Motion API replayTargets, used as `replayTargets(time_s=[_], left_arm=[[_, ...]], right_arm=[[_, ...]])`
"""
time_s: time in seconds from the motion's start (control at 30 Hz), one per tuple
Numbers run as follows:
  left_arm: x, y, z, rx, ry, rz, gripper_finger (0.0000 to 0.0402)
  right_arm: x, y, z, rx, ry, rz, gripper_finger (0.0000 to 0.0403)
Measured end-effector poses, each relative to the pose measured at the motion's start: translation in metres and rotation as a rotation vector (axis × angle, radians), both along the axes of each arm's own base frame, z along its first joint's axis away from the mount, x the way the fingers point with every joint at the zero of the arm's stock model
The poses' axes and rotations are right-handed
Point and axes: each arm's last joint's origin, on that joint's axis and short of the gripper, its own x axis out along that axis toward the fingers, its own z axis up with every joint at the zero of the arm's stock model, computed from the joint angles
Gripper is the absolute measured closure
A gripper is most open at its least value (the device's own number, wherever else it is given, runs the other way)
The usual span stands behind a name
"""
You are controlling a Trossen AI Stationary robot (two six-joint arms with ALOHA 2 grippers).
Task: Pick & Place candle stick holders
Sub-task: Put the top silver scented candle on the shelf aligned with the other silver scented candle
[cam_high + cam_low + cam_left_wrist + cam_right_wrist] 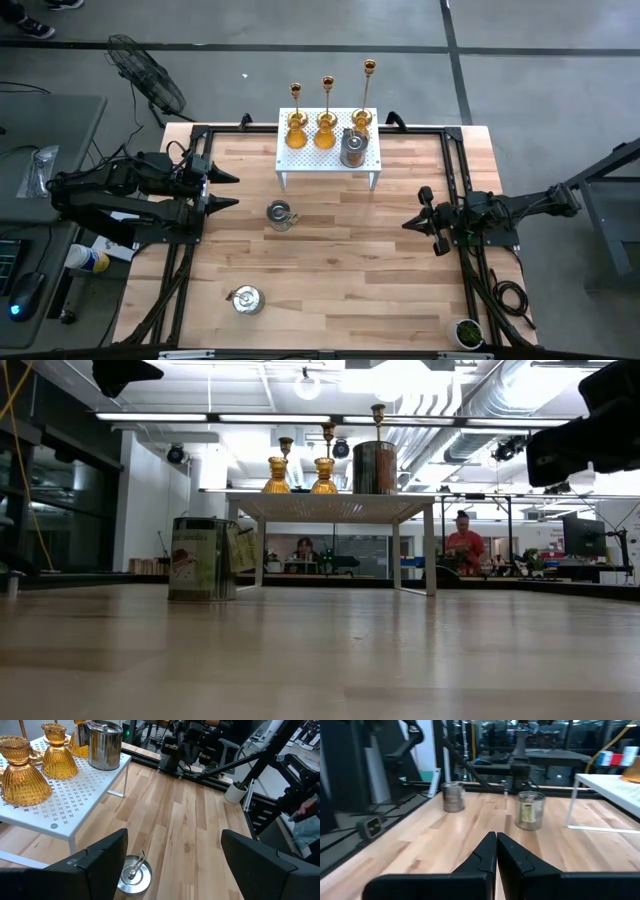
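Reaching for the pot (279,214) just in front of the rack (310,160) is, by my judgement, the step in hand, and my left claw (228,190) is the one for it. It hangs to the left of the rack with its fingers (95,862) spread wide, holding nothing and touching nothing. To do this well I should come down over the pot with the fingers on either side of its round wall, keep clear of the rack's leg (73,842) close beside it, and close only once the pot sits squarely between the fingers. The wall is shiny metal and may slip, so a grip low on the body seems safer than one at the rim.

My right claw (432,222) waits to the right of the rack, fingers pressed together, empty.

On the rack stand three gold candlesticks (327,100) along the back, amber cups (296,136) in front of them, and one silvery pot (352,150) at its right front. A third pot (246,299) lies well in front of the rack, toward the table's near left.
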Motion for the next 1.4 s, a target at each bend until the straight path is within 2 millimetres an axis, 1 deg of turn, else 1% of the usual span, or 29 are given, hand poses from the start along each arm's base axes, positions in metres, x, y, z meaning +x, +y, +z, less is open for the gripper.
replayTargets(time_s=[0.87,1.07,1.4], left_arm=[[0.0000,0.0000,0.0000,0.000,0.000,0.000,0.0087],[-0.0001,0.0012,0.0001,0.158,0.013,-0.002,0.0087],[-0.0001,0.0012,0.0001,0.161,0.013,-0.002,0.0087]], right_arm=[[0.0003,-0.0005,0.0005,0.000,-0.008,-0.020,0.0399],[0.0003,-0.0006,0.0006,0.001,-0.008,-0.021,0.0399],[0.0003,-0.0006,0.0005,0.001,-0.009,-0.021,0.0399]])
